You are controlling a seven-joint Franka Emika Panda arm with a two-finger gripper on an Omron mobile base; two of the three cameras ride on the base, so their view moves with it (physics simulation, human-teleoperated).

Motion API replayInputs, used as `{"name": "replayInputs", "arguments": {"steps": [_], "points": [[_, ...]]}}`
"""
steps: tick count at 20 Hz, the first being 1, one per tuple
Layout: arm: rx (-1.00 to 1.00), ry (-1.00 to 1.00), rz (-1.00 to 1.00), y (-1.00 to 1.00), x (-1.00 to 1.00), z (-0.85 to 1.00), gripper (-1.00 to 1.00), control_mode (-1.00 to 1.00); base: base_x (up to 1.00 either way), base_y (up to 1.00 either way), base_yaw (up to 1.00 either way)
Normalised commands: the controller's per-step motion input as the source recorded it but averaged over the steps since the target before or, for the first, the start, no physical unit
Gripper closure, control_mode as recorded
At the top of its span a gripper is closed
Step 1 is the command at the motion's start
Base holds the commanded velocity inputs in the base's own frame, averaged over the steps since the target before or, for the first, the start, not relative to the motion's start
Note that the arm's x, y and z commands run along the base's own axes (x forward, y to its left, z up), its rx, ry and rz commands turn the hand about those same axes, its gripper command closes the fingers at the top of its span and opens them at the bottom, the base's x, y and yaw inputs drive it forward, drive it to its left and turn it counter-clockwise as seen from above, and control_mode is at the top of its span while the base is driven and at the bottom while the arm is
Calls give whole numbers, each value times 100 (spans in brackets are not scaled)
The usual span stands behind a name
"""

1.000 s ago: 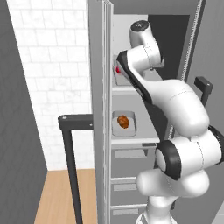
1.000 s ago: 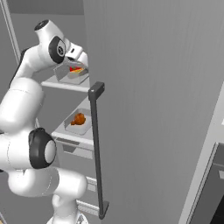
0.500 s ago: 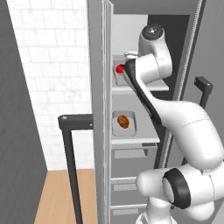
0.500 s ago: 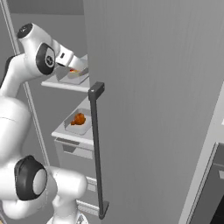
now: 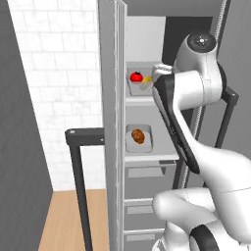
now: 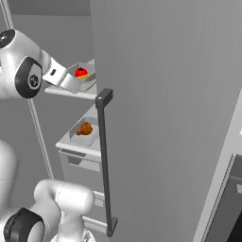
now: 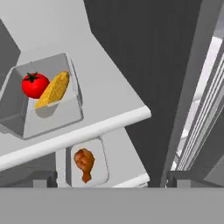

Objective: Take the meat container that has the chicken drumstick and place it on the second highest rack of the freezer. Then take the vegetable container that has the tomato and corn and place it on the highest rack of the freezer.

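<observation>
Both containers sit on their racks: tomato [image 7: 35, 85] and corn [image 7: 53, 89] highest, chicken drumstick [image 7: 84, 162] below. My claw [image 6: 71, 83] is wide open, empty; next I only withdraw.

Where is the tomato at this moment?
In the hand view the tomato lies in a grey container on the highest rack, touching the corn, above the chicken drumstick.

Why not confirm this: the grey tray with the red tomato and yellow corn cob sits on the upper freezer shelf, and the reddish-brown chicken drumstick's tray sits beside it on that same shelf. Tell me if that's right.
One detail is wrong. The reddish-brown chicken drumstick in its tray is on the lower shelf, not beside the other tray. The grey tray with the red tomato and yellow corn cob is on the upper freezer shelf. The hand view shows both levels.
</observation>
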Motion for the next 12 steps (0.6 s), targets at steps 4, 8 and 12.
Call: {"name": "replayInputs", "arguments": {"steps": [4, 8, 12], "points": [[0, 0, -4, 0, -100, -34, -100, -100, 0, 0, 0], [0, 1, -8, 0, -100, -45, -100, -100, 0, 0, 0], [4, 16, -9, -1, -100, -75, -100, -100, 0, 0, 0]]}}
